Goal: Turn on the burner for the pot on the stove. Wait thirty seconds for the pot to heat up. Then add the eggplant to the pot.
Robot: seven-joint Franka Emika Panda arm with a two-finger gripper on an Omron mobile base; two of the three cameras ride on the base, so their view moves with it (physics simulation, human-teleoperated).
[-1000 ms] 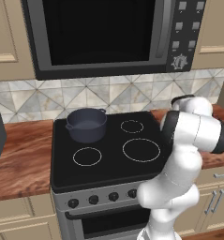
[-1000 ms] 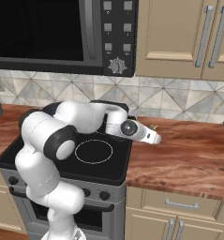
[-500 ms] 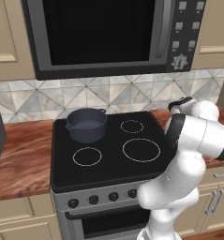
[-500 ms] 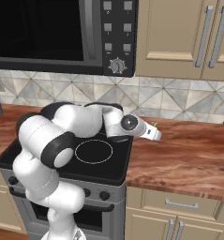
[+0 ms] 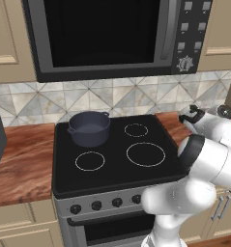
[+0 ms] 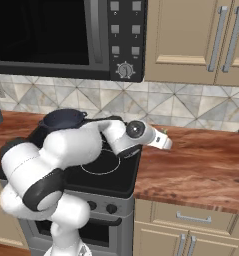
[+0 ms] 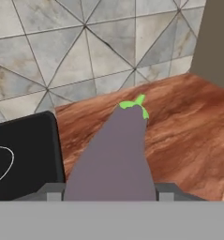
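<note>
Fingers: my fingers (image 7: 108,192) were closed on the eggplant (image 7: 114,154); in the hand view it filled the gap between the two grey finger tips (image 7: 50,191) at the bottom.
Eggplant: grey-purple, teardrop-shaped, its green stem end pointing away from my hand toward the tiled wall (image 7: 85,56); held above the wooden bench (image 7: 179,126), just right of the stove (image 5: 117,154).
Whether the eggplant touched the bench: I could not tell.
Hand: in the right base view my hand (image 6: 158,140) reached out past the stove's right edge, over the bench (image 6: 201,165), with a bit of green showing at its tip.
Arm: in the left base view my arm (image 5: 204,164) stood at the stove's right front corner, wrist bent toward the wall.
Pot: dark blue-grey, two small side handles, upright on the stove's back left ring (image 5: 89,128); well apart from the eggplant, on the far side of the stove from it.
Stove: black glass top with white rings, a row of black knobs (image 5: 107,203) along its grey front.
Microwave: black-windowed (image 5: 112,34), mounted on the wall above the stove.
Cabinets: beige doors (image 6: 191,40) to the right of the microwave.
</note>
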